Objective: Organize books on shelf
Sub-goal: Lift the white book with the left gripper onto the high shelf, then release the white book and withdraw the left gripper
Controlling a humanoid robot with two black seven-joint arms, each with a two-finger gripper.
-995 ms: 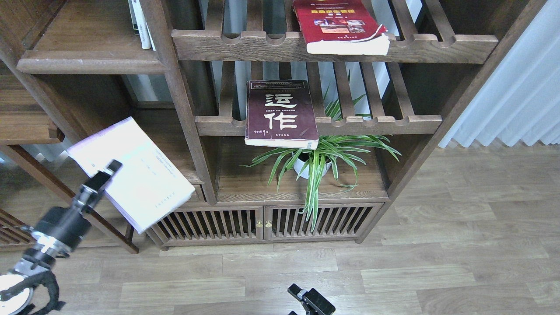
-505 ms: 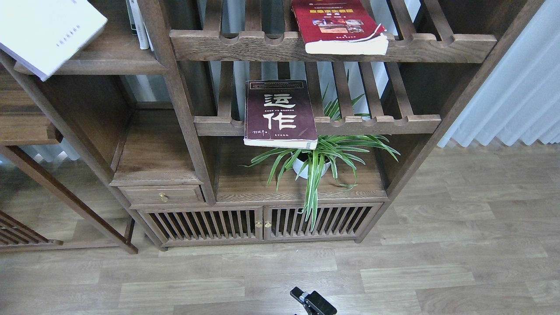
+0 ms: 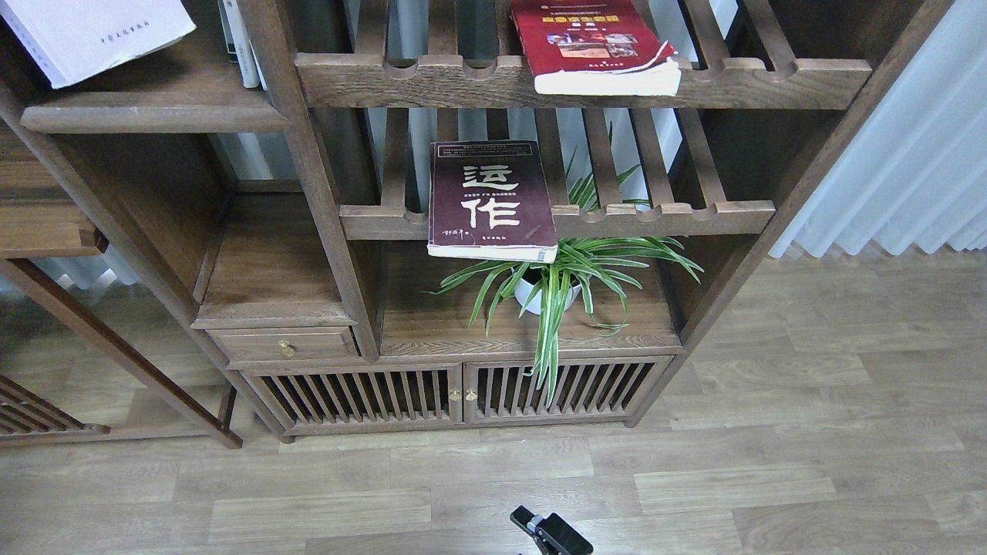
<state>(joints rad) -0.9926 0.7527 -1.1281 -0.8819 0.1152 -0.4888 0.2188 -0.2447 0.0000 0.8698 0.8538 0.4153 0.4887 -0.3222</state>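
The pale white-lavender book is at the top left, over the solid dark-brown shelf, partly cut off by the view's edge. I cannot tell whether it rests there or is held. The dark maroon book lies flat on the middle slatted rack, overhanging its front rail. The bright red book lies on the upper slatted rack. My left gripper is out of view. Only a small black part of my right gripper shows at the bottom edge, and its fingers cannot be told apart.
Thin white-spined books stand upright at the right end of the shelf. A potted spider plant sits under the maroon book. A small drawer and slatted cabinet doors are below. A white curtain hangs at right.
The pale book went from low on the left, in my left gripper, up to the top-left shelf. My left arm left the view. The right gripper stayed put.
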